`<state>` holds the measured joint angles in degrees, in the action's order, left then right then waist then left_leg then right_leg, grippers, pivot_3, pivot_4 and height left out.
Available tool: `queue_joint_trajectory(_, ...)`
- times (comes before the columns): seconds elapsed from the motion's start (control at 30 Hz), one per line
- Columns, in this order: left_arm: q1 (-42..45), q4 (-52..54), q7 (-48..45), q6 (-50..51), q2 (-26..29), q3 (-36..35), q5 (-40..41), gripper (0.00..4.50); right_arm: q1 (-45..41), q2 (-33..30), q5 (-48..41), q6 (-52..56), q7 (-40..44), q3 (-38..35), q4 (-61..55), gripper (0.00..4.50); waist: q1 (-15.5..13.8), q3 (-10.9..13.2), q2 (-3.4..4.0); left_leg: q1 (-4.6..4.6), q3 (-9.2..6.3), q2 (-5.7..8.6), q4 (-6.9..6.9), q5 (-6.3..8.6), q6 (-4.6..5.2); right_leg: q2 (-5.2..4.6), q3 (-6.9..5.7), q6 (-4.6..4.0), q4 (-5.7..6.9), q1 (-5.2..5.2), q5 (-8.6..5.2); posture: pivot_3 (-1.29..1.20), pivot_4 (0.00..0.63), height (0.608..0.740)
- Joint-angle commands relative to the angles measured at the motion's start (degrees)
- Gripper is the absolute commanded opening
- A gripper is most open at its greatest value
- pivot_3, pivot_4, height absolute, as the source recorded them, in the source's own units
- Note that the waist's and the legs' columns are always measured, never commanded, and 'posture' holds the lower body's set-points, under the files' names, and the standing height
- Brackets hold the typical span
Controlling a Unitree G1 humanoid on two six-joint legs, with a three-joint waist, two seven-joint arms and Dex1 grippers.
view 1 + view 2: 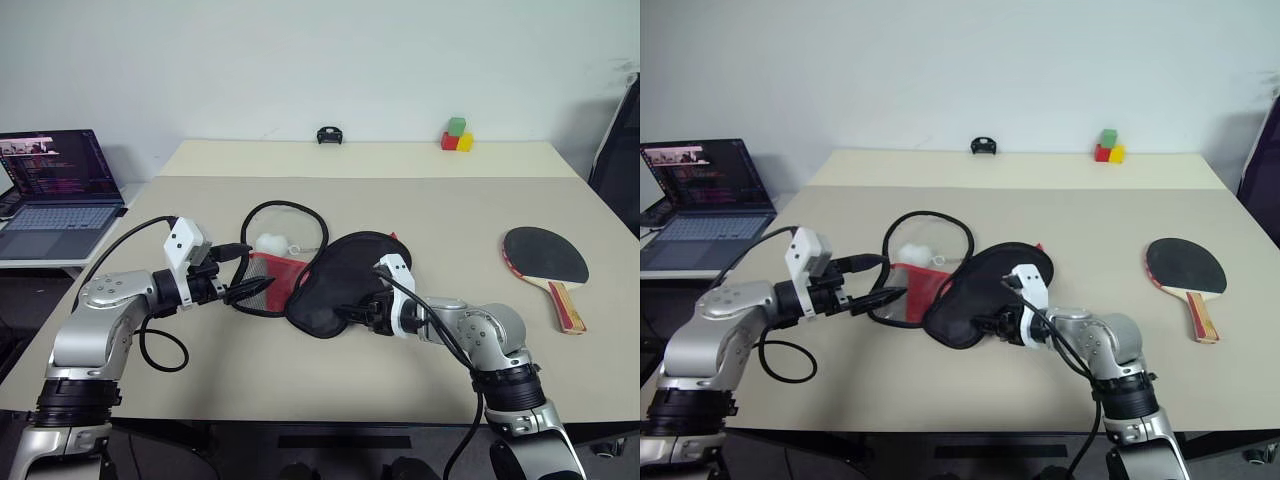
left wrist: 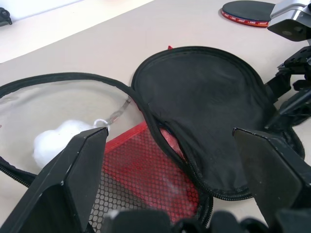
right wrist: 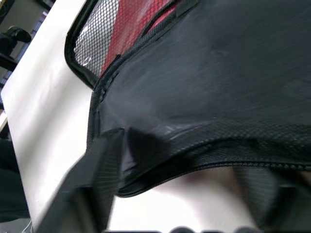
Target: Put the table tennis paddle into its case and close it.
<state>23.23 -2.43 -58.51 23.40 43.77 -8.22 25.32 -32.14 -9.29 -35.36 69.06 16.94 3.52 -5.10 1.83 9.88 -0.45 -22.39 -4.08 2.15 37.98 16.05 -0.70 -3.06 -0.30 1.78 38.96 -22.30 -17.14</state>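
The case (image 1: 345, 280) lies unzipped mid-table, its black flap folded over toward the right. Its red mesh part (image 1: 275, 275) and white pompom (image 1: 270, 243) sit inside the zip loop on the left. My left gripper (image 1: 252, 272) hovers open just left of the red mesh, with nothing between its fingers (image 2: 73, 170). At the flap's near edge is my right gripper (image 1: 352, 312). Its fingers (image 3: 97, 170) are apart, with the flap's zip hem (image 3: 194, 160) lying between them. The table tennis paddle (image 1: 545, 258) lies flat at the right, black rubber up and handle toward me.
An open laptop (image 1: 55, 190) stands on a side table at the left. Coloured blocks (image 1: 457, 137) and a small black object (image 1: 330, 135) sit at the far edge. Bare tabletop (image 1: 450, 220) separates case and paddle.
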Motion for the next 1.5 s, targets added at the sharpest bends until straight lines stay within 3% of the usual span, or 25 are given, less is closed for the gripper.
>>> queue_joint_trajectory(0.03,0.48,2.18,0.14,-0.87,0.06,-0.41,0.03,4.50,-0.38,1.05,0.62,-1.37,-0.36,-0.80,-0.58,1.92,0.00,0.00,0.00,0.00,0.00,0.00,0.00,0.00,0.00,0.00,0.00,0.00,0.00,0.00,0.00,0.00,0.150,0.740)
queue_joint_trajectory(0.23,0.72,2.64,0.21,-1.06,-0.46,0.39,-0.05,4.50,-0.48,1.71,1.24,-1.65,-0.91,-2.15,0.04,0.05,0.00,0.00,0.00,0.00,0.00,0.01,0.00,-0.01,-0.01,0.00,0.00,0.00,0.01,0.00,0.00,0.00,0.150,0.740)
queue_joint_trajectory(0.37,0.81,3.42,0.05,-1.02,-0.81,1.16,0.19,4.50,-0.80,0.80,0.17,0.38,-0.52,-4.27,-0.63,0.05,-0.01,0.00,0.00,0.00,-0.01,0.01,0.00,-0.01,-0.02,0.00,0.00,0.00,0.01,0.00,0.00,0.00,0.150,0.740)
queue_joint_trajectory(0.7,1.05,5.67,-0.47,-0.46,-2.70,3.91,0.41,4.50,-2.02,-10.33,-3.95,9.81,4.53,-10.96,-0.65,0.05,-0.09,0.00,0.00,-0.05,-0.02,0.02,0.01,-0.01,0.00,-0.01,-0.03,0.00,-0.01,0.01,0.00,0.00,0.150,0.740)
queue_joint_trajectory(1.07,4.40,4.03,-1.76,-1.20,-4.76,6.90,-0.65,4.50,-3.62,-21.11,-2.73,9.48,11.96,-9.67,4.69,0.05,-0.12,0.00,0.00,-0.12,-0.02,0.03,0.04,-0.03,0.03,-0.01,-0.07,0.00,-0.02,0.02,0.00,0.00,0.150,0.740)
queue_joint_trajectory(1.5,7.35,3.12,-3.84,-1.63,-7.38,10.26,-1.52,4.50,-6.56,-32.47,3.47,1.19,23.93,-3.11,17.82,0.05,-0.15,0.01,-0.01,-0.21,-0.03,0.05,0.10,-0.06,0.08,-0.02,-0.12,0.00,-0.04,0.02,0.00,0.00,0.150,0.740)
